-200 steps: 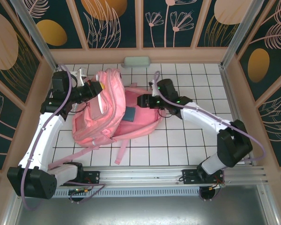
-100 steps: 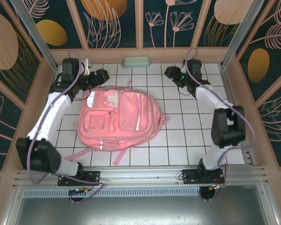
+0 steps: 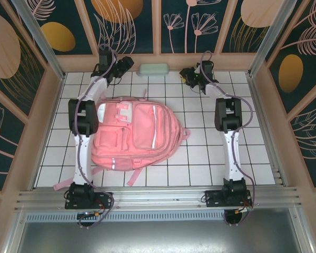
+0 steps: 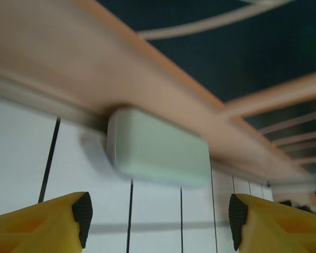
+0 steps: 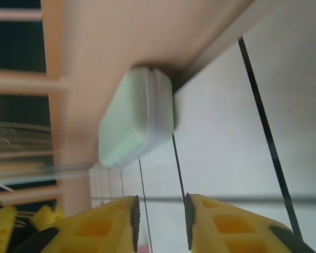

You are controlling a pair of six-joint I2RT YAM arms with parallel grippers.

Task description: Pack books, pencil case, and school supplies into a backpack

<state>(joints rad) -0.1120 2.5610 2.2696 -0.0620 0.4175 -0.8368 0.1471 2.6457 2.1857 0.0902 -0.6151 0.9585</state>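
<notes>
The pink backpack (image 3: 131, 134) lies flat on the white tiles, front pockets up. The pale mint pencil case (image 3: 154, 69) rests against the back wall's wooden ledge. My left gripper (image 3: 125, 64) hovers just left of the case and stands open. In the left wrist view the case (image 4: 158, 153) lies ahead of the wide gap between the fingertips (image 4: 83, 216). My right gripper (image 3: 186, 75) is a little to the case's right. Its jaws (image 5: 161, 221) stand narrowly apart with nothing between them, and the case (image 5: 131, 124) lies ahead. Books and school supplies are out of view.
The wooden back ledge (image 3: 200, 62) and side walls (image 3: 263, 121) close in the tiled floor (image 3: 210, 153). The backpack's straps (image 3: 136, 173) trail toward the near rail. Bare tiles lie to the right of the backpack.
A second ago both grippers were at the raised, open backpack. It now lies flat, and both arms have swung to the back wall beside the pencil case. The left jaws opened and the right jaws narrowed.
</notes>
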